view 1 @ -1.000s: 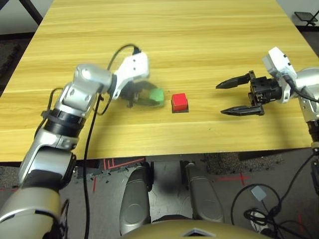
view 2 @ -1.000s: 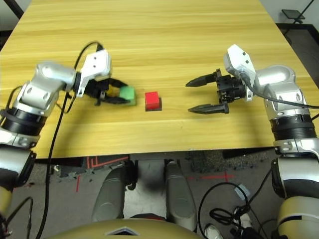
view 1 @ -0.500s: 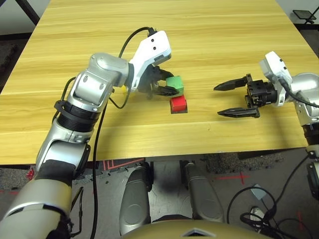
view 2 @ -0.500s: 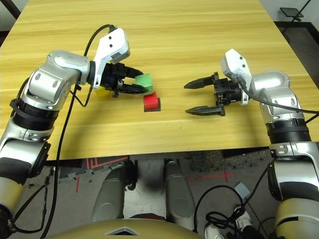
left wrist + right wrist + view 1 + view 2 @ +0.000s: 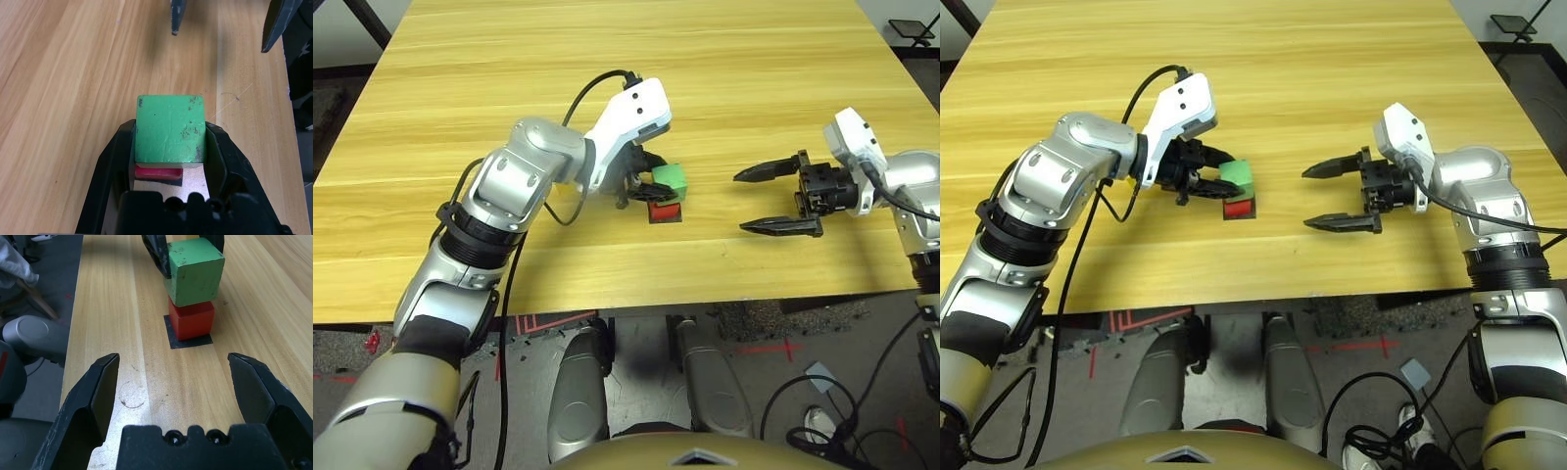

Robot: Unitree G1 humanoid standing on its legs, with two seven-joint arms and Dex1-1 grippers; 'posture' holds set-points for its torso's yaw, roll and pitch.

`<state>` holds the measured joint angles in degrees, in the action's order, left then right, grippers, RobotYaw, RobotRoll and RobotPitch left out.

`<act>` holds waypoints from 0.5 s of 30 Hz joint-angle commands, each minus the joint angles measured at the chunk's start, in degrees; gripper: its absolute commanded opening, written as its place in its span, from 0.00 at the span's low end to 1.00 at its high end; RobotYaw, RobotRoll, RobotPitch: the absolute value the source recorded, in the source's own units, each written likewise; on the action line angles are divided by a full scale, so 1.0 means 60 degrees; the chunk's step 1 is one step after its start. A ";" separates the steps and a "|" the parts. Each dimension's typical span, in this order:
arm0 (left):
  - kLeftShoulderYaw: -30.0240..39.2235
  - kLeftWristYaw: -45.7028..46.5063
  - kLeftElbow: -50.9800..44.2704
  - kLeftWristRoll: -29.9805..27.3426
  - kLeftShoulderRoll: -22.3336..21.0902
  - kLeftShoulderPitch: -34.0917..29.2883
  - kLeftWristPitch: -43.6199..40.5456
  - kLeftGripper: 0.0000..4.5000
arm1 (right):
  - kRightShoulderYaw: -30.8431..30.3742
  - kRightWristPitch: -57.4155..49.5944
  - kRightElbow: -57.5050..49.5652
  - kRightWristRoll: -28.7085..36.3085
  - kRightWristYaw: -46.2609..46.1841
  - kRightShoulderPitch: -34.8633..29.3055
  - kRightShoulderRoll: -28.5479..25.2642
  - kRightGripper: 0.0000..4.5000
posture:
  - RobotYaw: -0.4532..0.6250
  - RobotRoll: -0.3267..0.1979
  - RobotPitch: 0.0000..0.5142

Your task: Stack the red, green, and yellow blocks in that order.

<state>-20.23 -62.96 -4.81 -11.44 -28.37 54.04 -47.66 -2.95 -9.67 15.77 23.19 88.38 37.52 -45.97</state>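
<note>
At centre frame, the robot's left hand [image 5: 649,186] grips a scuffed, matte light-green cube [image 5: 670,178] directly over a bright red cube [image 5: 665,208] sitting on a black square patch [image 5: 190,339] on the wooden bench [image 5: 705,69]. Squaring the edges before release looks key. The right hand [image 5: 773,199] waits, spread wide, at right.

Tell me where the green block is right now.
The green block is near the table's middle, gripped in the left hand, directly atop the red block.
</note>
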 commanded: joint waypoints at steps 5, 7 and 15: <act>-0.0326 -0.0096 0.0149 0.0088 -0.0057 -0.0272 0.0731 0.46 | 0.0172 -0.0062 -0.0178 0.0020 -0.0072 -0.0184 -0.0058 1.00 | 0.41 0.70 0.52; -0.0415 -0.0131 0.0302 0.0193 -0.0129 -0.0320 0.1011 0.46 | 0.0177 -0.0082 -0.0196 0.0041 -0.0093 -0.0173 -0.0044 1.00 | 0.41 0.70 0.52; -0.0390 0.0005 0.0608 0.0236 -0.0030 -0.0343 0.1305 0.46 | 0.0250 -0.0275 -0.0397 0.0124 -0.0130 -0.0238 -0.0087 1.00 | 0.41 0.68 0.53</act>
<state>-21.81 -62.83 -1.42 -10.45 -28.58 52.42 -40.46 -2.11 -10.81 14.73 23.26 87.43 37.28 -45.97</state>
